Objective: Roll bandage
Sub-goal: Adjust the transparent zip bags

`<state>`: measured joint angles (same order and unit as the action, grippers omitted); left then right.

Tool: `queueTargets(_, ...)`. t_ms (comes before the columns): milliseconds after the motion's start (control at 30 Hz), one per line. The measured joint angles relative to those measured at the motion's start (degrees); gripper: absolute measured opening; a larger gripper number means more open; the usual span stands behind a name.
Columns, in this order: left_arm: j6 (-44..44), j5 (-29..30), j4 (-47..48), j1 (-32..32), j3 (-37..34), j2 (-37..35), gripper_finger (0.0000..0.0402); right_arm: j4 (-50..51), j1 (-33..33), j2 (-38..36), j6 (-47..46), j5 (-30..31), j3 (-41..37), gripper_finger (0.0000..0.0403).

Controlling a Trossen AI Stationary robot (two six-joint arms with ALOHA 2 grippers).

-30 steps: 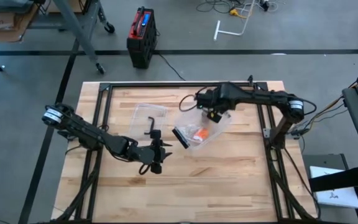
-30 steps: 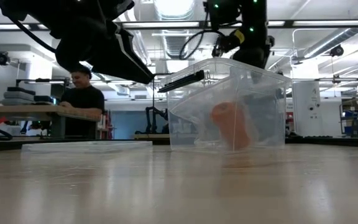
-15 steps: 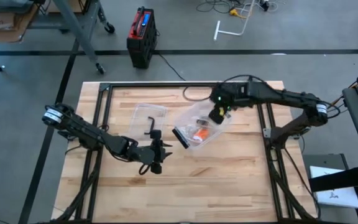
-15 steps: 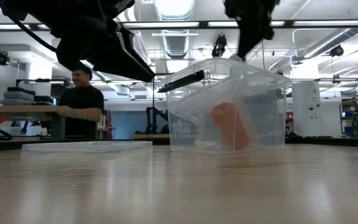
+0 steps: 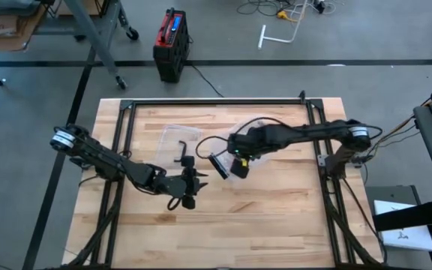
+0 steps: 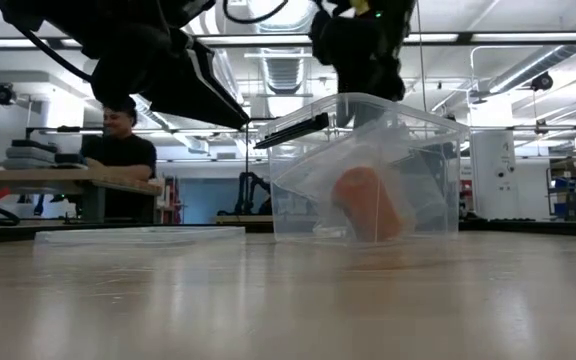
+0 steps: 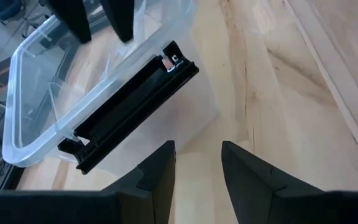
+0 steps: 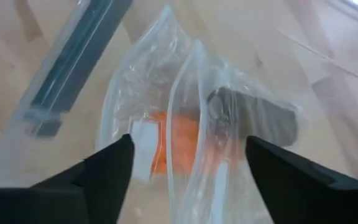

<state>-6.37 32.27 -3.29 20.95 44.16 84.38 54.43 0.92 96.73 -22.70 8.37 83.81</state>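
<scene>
Where the right gripper [image 8: 185, 168] hovers, plastic blurs the bandage [image 8: 179, 140] (orange)

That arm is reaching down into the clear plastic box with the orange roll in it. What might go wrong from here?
The right gripper hangs open over the clear box, where the orange roll lies inside a crinkly plastic bag. It may pinch only the bag and miss the roll. The box is light, so a push on its wall might slide or tip it. The left gripper waits close by, so the arms might bump.

Right gripper [image 5: 240, 166] low, jaws wide.
</scene>
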Motion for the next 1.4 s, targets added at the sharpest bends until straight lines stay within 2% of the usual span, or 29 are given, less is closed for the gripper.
queueTargets(133, -0.26, 0.04, 0.05, 0.0, 0.0, -0.46, 0.0124, 1.07, 0.67, 3.13, -0.99, -0.43, 2.32, 0.0342)
queueTargets(233, -0.42, 0.09, 0.21, 0.0, 0.0, -0.88, 0.0126, 3.07, 0.62, 5.92, -1.38, -0.56, 3.06, 0.0353)
queueTargets(600, -0.63, 0.13, 1.33, 0.0, 0.0, -1.14, 0.0118, 1.58, 0.63, 8.81, -0.42, -0.96, 3.33, 0.0355)
queueTargets(767, -0.63, 0.13, 1.29, 0.0, 0.0, -1.14, 0.0117, 1.65, 1.29, 9.17, -0.37, 0.43, 3.41, 0.0343)
queueTargets(867, -0.63, 0.13, 1.29, 0.0, 0.0, -1.14, 0.012, 1.77, 2.21, 9.59, -1.22, 0.85, 3.33, 0.0315)
queueTargets(1000, -0.63, 0.13, 1.2, 0.0, 0.0, -1.14, 0.0123, 2.38, 2.94, 10.1, -1.77, 0.79, 3.33, 0.0259)
queueTargets(1400, -0.66, 0.11, 1.18, 0.0, 0.0, -1.14, 0.0118, 2.49, 3.53, 9.93, 0.88, 0.62, 4.05, 0.0044)
